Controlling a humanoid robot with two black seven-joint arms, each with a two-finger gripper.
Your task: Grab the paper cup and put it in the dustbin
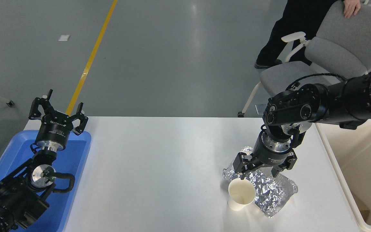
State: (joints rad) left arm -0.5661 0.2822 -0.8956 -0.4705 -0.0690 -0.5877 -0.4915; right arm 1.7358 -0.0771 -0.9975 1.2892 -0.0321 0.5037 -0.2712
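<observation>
Right gripper (259, 169) open, jaws spread, hanging over foil wrapper (269, 190). Paper cup (241, 194) upright near desk's near edge, right half, touching wrapper; lies just nearer the robot than the gripper. Dustbin (333, 161) off right edge. Left gripper (57, 113) parked open, far-left corner.

White table (159, 167) carries paper cup (241, 194), foil wrapper (269, 193), blue tray (72, 161)

Matt paper cup (241, 193) (beside crinkled, shiny foil wrapper (271, 193))
</observation>
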